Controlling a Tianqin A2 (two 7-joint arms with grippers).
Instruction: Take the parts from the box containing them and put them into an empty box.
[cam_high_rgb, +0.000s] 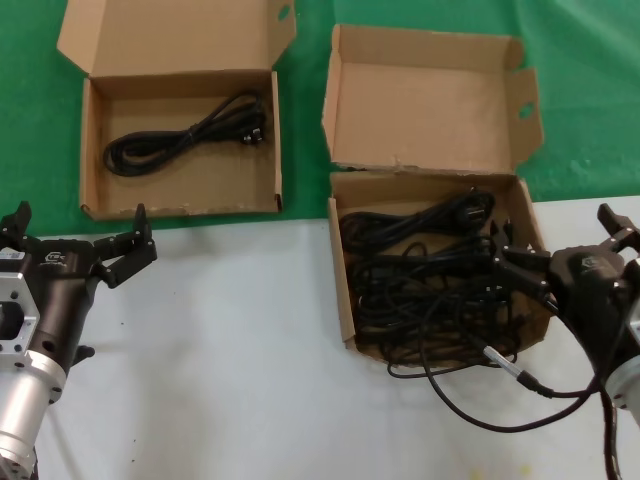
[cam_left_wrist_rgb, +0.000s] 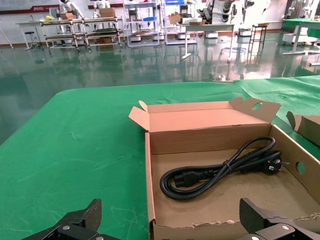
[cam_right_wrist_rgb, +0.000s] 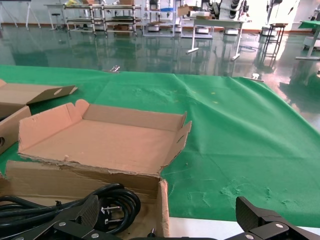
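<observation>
The squarish cardboard box (cam_high_rgb: 343, 290) with the side-flapped lid (cam_right_wrist_rgb: 100, 140) holds a loose tangle of black power cables (cam_high_rgb: 430, 270). One cable (cam_high_rgb: 480, 400) trails out over its front onto the white table. The wider box (cam_high_rgb: 200, 185) at the back left holds one coiled cable (cam_high_rgb: 185, 135), also seen in the left wrist view as a coiled cable (cam_left_wrist_rgb: 220, 170). My right gripper (cam_high_rgb: 560, 245) is open and straddles the squarish box's right wall, one finger over the cables (cam_right_wrist_rgb: 107, 202). My left gripper (cam_high_rgb: 80, 235) is open, just in front of the wider box (cam_left_wrist_rgb: 210, 137), holding nothing.
Both boxes sit where the green cloth (cam_high_rgb: 310, 100) meets the white table (cam_high_rgb: 230, 330). Their lids stand open toward the back. The trailing cable loops near my right arm at the table's front right.
</observation>
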